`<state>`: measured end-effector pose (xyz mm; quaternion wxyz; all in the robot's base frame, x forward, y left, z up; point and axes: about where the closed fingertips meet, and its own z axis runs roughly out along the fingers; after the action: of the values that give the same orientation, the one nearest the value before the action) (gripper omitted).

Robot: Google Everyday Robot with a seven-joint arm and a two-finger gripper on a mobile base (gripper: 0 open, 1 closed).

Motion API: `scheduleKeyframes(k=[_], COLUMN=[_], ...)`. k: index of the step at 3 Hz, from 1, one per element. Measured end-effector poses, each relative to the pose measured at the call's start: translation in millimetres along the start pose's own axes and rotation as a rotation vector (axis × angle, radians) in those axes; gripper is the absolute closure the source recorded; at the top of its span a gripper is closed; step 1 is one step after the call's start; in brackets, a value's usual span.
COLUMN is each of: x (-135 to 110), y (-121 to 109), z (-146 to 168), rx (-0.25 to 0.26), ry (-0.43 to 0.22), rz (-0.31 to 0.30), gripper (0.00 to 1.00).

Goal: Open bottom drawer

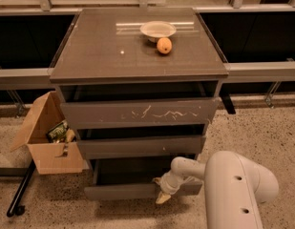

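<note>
Cannot tell the jaws' spread; can make out the white arm and gripper, its pale tip hanging down in front of the bottom drawer (pixel 119 191), right of the front's middle and up against its upper edge. Cannot tell either whether gripping that edge or merely touching it.

Sits lowest of three in the bench (pixel 99 51), front standing forward with a dark hollow open behind it: partly out already, by the look of it. Looks rigid: flat dark panel, plain, with no handle or knob, nothing soft or breakable. Probably runs on slides, so expect light to moderate resistance and straight travel, more if loaded; cannot see any contents. Offers no purchase on the smooth face. Best taken, on this judgement, by the top lip, hooked or pinched from above, with room for that in the gap behind. Risks racking in the runners if pulled from this far right, so keep the pull square and level, and ease off on any binding.

Above it: middle drawer (pixel 137 147), then scratched top drawer (pixel 137 112), both likewise standing proud with dark gaps over them. Mind that overhang when coming in from above.

On the bench top, well apart from the work: bowl (pixel 158 30), with an orange (pixel 164 46) just beside it. Left of the bench: open cardboard box (pixel 51 159) with packets inside, near the drawer's left end but, as far as can be judged, not in its path.
</note>
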<state>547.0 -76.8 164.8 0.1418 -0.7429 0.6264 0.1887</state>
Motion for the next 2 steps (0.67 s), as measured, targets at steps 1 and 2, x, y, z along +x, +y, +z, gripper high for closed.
scheduleKeyframes(k=[1,2], x=[-0.8,-3.0], y=[-4.0,-4.9], z=[-1.9,-5.1], rx=[0.0,0.009], ry=[0.0,-0.004], rz=[0.0,-0.007], gripper=[0.72,0.97])
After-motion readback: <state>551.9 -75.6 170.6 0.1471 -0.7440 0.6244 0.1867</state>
